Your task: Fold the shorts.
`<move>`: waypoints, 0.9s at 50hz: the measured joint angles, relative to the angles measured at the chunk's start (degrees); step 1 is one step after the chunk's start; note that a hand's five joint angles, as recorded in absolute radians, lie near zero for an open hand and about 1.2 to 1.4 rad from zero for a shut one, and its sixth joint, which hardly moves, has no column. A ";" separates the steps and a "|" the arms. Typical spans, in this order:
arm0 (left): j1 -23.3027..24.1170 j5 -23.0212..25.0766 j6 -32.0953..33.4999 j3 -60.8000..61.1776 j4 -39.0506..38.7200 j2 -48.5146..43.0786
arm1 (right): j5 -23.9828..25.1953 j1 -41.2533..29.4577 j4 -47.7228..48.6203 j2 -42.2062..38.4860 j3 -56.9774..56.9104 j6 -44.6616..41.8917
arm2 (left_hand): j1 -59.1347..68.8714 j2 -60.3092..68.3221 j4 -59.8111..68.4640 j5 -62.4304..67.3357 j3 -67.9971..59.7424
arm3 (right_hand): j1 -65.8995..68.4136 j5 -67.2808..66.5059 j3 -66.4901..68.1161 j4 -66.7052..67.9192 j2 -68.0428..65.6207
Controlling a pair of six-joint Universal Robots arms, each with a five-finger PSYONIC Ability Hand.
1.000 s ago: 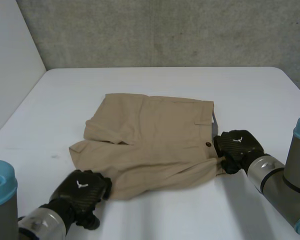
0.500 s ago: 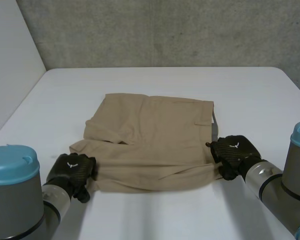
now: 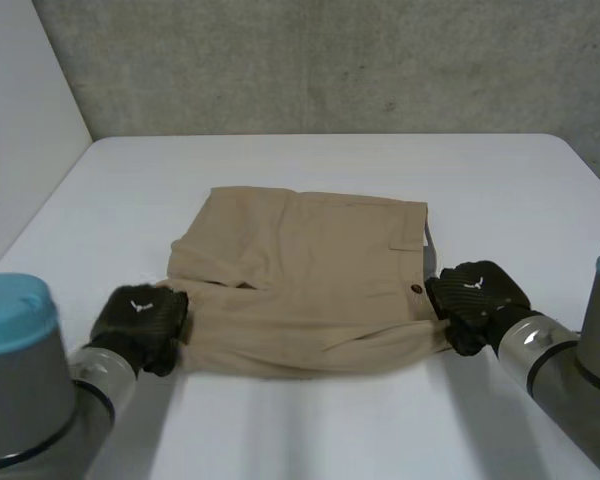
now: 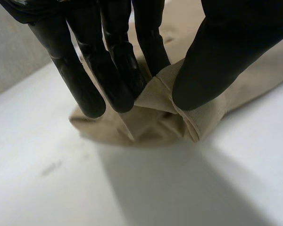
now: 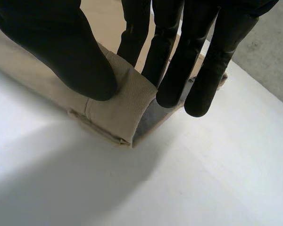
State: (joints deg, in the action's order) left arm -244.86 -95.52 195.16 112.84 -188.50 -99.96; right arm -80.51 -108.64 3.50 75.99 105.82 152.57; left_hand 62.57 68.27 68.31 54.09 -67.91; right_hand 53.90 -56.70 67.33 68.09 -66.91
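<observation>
Finds tan shorts (image 3: 300, 280) spread at mid-frame on the white table (image 3: 330, 160), with the near edge doubled over in a loose roll. Pinches the lower-left hem corner between thumb and fingers of the left hand (image 3: 138, 325). Clamps the waistband corner the same way in the right hand (image 3: 477, 300), right of centre, beside the button (image 3: 416, 290). Seems to raise both corners slightly off the tabletop; hard to judge.

Matt woven tan cloth shorts (image 3: 310, 280) on a smooth white table (image 3: 310, 160).
</observation>
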 measured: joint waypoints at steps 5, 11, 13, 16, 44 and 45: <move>-2.31 7.57 -0.39 -0.35 5.41 10.70 | 0.07 0.49 -6.03 4.43 -1.00 -5.19 | 0.00 0.10 0.02 0.00 -0.08 | 0.00 0.00 0.00 0.00 0.00; -6.79 17.55 -1.57 -1.85 11.69 24.99 | 1.11 4.64 -15.28 12.45 -3.87 -7.68 | 0.00 0.12 0.04 0.00 -0.09 | 0.00 0.00 0.18 0.13 0.00; -8.68 19.69 -2.52 -2.79 13.86 28.72 | 2.40 6.75 -18.18 15.71 -5.18 -7.77 | 0.00 0.12 0.03 0.00 -0.08 | 0.00 0.00 0.39 0.21 0.00; -10.96 21.64 -4.09 -4.12 16.55 32.20 | 4.71 9.38 -21.23 19.55 -6.89 -7.71 | 0.00 0.12 0.03 0.00 -0.08 | 0.00 0.00 0.40 0.21 0.00; -17.60 30.31 -7.72 -9.86 10.12 7.18 | 12.58 16.89 -23.08 0.68 -16.68 -10.21 | 2.01 0.32 0.05 2.74 -0.09 | 1.27 -0.13 0.40 0.22 0.00; -17.08 30.17 -7.69 -12.01 9.37 3.89 | 11.35 15.74 -22.26 -1.60 -18.37 -10.17 | 2.01 0.33 0.06 2.74 -0.09 | 1.36 -0.32 0.40 0.22 0.00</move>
State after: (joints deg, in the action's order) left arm -261.94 -65.35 187.47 100.83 -179.13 -96.07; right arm -69.16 -92.90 -18.76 74.39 87.44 142.40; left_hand 64.57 68.59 68.37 56.83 -68.00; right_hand 55.26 -57.02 67.73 68.30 -66.91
